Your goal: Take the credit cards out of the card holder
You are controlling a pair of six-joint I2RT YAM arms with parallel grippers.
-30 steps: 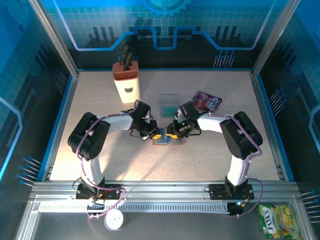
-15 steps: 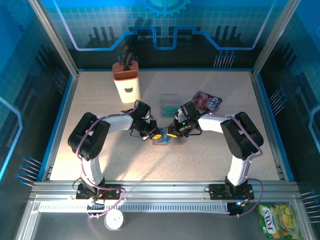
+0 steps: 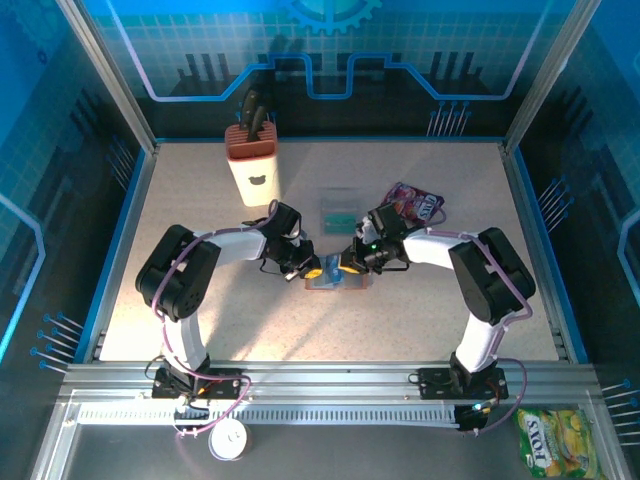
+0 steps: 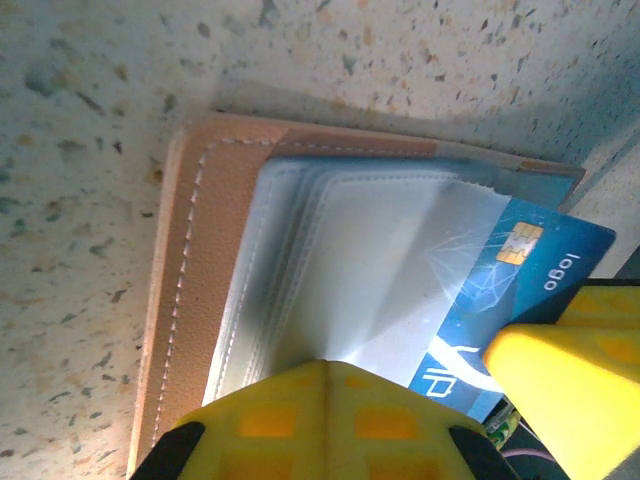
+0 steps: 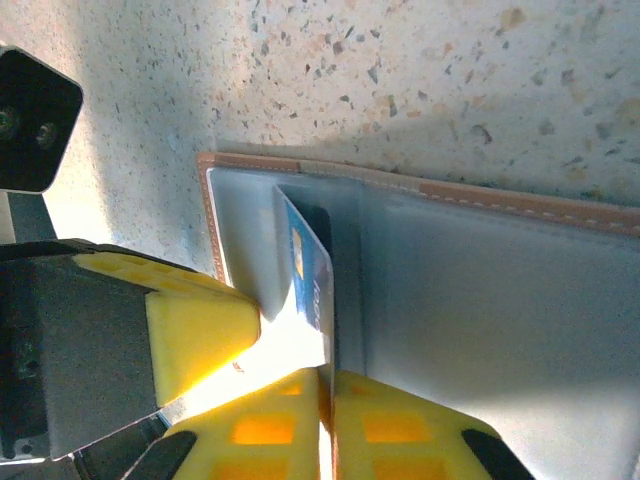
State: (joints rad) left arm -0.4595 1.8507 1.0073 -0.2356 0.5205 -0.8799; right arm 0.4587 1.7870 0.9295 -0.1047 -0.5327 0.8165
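The card holder (image 3: 337,283) lies open on the table, tan outside (image 4: 190,290) and blue-grey inside (image 5: 480,290). A blue credit card (image 4: 520,270) with a chip sticks partly out of an inner sleeve and stands on edge (image 5: 310,275). My right gripper (image 5: 328,385) is closing on that card's near edge; from above it sits at the holder's right side (image 3: 347,266). My left gripper (image 4: 328,375) is shut, its tips pressed on the pale inner sleeve at the holder's left side (image 3: 312,270). A clear plastic box with something teal in it sits on the table behind.
A purple snack packet (image 3: 413,203) lies right of the clear box. A cream knife block (image 3: 253,165) stands at the back left. Blue walls ring the speckled table (image 3: 200,330). A yellow packet (image 3: 555,440) lies off the table at the front right.
My right gripper's jaws are closing onto the blue card's edge, and the right arm's elbow has swung slightly right. The left arm has stayed put.
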